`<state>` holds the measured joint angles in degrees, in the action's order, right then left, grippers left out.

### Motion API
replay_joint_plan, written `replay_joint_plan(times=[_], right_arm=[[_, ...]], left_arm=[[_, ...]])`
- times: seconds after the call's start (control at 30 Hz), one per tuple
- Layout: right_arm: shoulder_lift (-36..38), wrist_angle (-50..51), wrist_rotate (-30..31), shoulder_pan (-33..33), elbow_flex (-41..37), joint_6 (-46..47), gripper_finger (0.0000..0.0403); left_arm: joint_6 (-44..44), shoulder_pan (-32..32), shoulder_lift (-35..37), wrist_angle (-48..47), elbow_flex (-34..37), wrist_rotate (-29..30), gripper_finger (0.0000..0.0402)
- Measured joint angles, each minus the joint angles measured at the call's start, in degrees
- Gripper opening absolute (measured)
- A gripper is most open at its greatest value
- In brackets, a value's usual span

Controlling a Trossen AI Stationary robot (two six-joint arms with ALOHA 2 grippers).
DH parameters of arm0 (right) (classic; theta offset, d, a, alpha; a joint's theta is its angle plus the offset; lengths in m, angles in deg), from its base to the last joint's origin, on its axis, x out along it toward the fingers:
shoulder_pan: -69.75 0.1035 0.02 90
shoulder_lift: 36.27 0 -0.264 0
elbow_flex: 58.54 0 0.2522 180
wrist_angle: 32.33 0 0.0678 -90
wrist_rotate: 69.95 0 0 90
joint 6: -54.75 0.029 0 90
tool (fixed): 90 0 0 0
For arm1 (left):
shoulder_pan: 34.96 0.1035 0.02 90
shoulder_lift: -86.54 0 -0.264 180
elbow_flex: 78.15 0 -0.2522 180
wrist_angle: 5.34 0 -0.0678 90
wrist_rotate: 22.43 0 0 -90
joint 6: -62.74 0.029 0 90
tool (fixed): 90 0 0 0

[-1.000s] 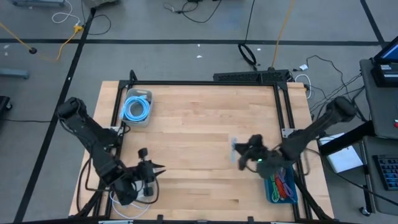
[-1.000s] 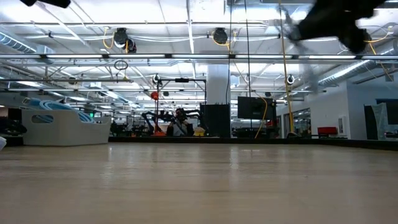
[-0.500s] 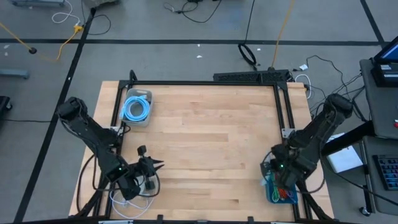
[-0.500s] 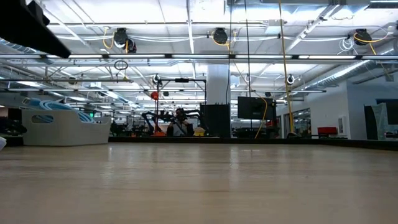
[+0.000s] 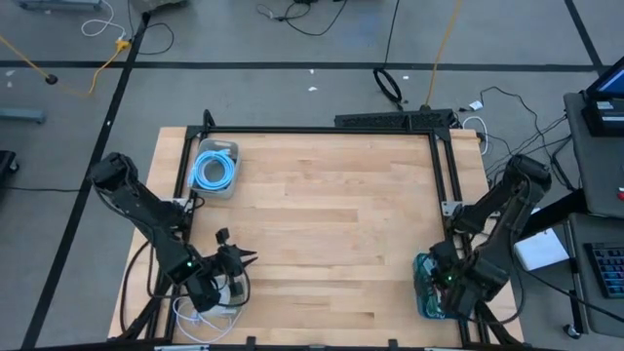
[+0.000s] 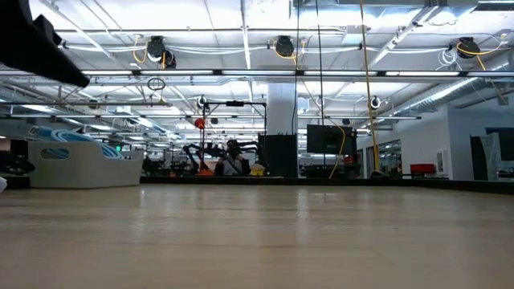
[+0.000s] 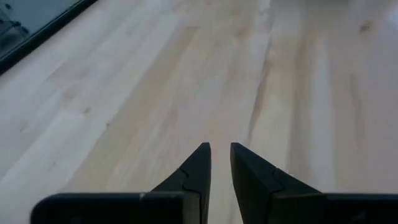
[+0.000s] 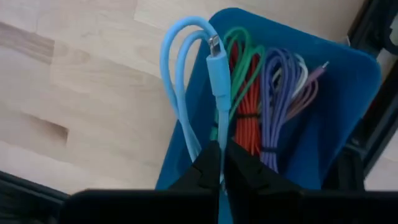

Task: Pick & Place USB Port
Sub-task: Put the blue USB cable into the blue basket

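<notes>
Blue cable (image 8: 211,81) hanging lengthwise from the right gripper (image 8: 222,163), pinched tight, plug pointing outward over the blue bin (image 8: 348,106), left gripper (image 7: 219,163) hovering narrowly parted, holding nothing.

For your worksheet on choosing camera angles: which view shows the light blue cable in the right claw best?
The right wrist view: the light blue cable fills the picture, pinched in the right claw above the blue bin. The high view shows only a pale speck there. The low and left wrist views miss it.

We see the worktop (image 5: 322,214) bare across the frame's middle; a white bin (image 5: 215,170) upper left and blue bin (image 5: 437,292) lower right crowd its edges.
</notes>
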<state>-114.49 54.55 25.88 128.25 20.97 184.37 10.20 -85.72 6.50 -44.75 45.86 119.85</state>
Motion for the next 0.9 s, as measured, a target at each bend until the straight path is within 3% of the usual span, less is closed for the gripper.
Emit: replay_joint_plan(times=[0.23,0.4,0.9], right_arm=[[-2.12,-0.26,-0.2,0.82,-1.38,-0.01,0.0],[-2.1,-0.3,-2.01,0.88,-2.91,0.01,0.0],[-2.08,0.44,-3.0,0.88,-3.03,-0.21,0.0]], left_arm=[[2.17,0.0,0.0,1.47,-0.07,0.52,0.0063],[5.53,0.46,1.05,2.29,-0.09,3.93,0.0062],[6.13,1.07,2.48,2.16,-0.11,3.8,0.0062]])
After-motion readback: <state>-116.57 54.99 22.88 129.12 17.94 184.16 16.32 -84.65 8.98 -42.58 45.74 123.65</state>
